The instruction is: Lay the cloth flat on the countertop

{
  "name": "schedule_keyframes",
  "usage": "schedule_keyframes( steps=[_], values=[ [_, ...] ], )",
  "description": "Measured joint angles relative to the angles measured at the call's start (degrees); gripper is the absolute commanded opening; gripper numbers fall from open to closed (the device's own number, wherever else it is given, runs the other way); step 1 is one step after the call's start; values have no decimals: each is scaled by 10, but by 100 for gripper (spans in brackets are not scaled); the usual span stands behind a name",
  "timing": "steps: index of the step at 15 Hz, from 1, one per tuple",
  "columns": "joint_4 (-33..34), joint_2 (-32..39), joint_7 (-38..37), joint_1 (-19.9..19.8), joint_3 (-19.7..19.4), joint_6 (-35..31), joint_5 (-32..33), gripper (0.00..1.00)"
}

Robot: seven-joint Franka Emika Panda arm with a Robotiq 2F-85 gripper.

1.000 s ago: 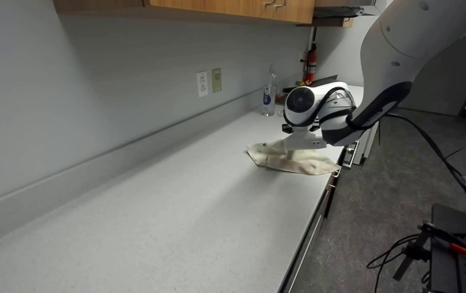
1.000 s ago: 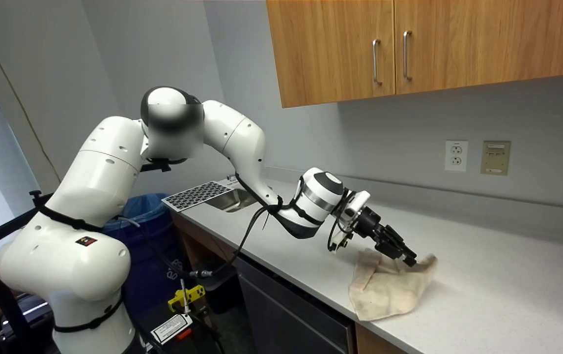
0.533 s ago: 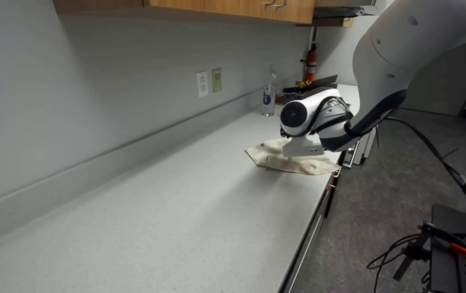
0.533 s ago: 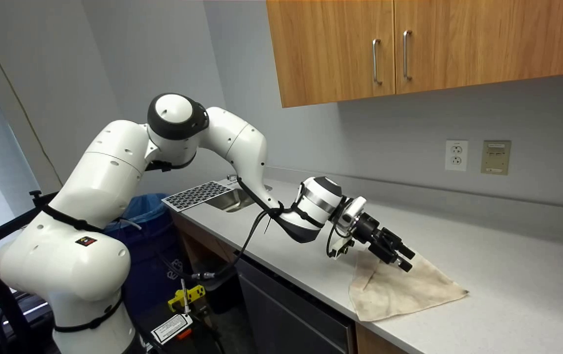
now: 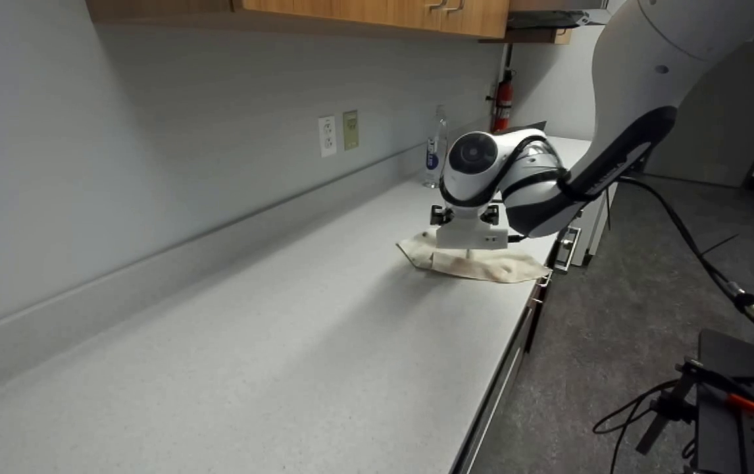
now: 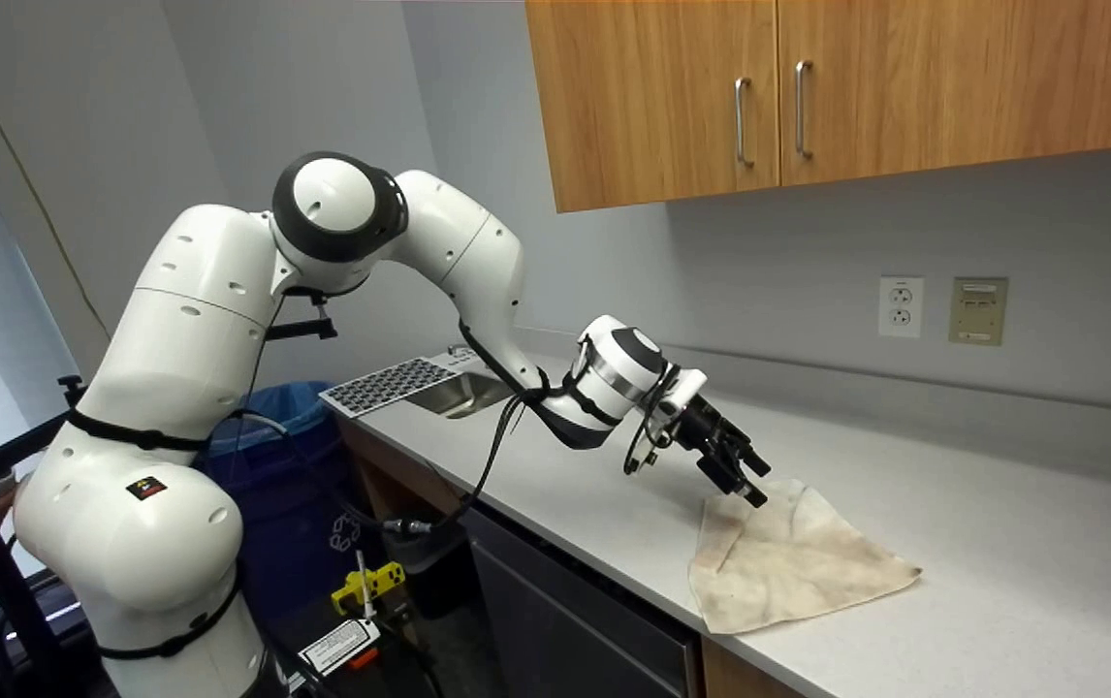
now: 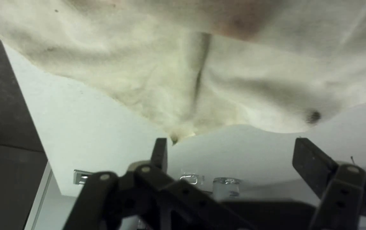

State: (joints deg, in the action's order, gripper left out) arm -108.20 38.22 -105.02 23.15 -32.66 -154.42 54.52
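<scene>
The cream cloth (image 6: 812,567) lies on the countertop (image 6: 1021,553), mostly spread, one corner pointing away from the arm. Along its side nearer the arm runs a folded-over strip, and low ridges and wrinkles cross it. Stains and a dark spot mark the cloth (image 7: 132,60) in the wrist view, where it fills the upper part. My gripper (image 6: 758,482) is open above the cloth's edge, apart from it as far as I can tell. In the wrist view nothing sits between the fingers of the gripper (image 7: 231,153). In an exterior view the wrist hides part of the cloth (image 5: 492,266).
A clear water bottle (image 5: 436,151) stands by the wall beyond the cloth, with dark items (image 5: 522,130) behind it. The counter's front edge (image 6: 604,567) runs close to the cloth. Wooden cabinets (image 6: 856,92) hang overhead. A sink (image 6: 459,393) lies behind the arm.
My gripper has opened and let go of the cloth. The raised part has dropped and spread outward onto the countertop. Since then the gripper has drawn back from it.
</scene>
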Motion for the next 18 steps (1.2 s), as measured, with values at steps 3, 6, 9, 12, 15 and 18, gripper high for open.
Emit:
schedule_keyframes(
  steps=[3,6,9,12,15,18],
  values=[
    [-4,-38,53,-82,99,-23,-9,100],
    [-19,-55,136,-148,176,-63,-49,100],
    [-45,-67,238,-199,241,-105,-102,100],
    [-64,-80,286,-222,269,-116,-124,100],
    [-69,-84,288,-223,270,-116,-124,100],
    [-69,-81,291,-223,272,-116,-123,100]
  ],
)
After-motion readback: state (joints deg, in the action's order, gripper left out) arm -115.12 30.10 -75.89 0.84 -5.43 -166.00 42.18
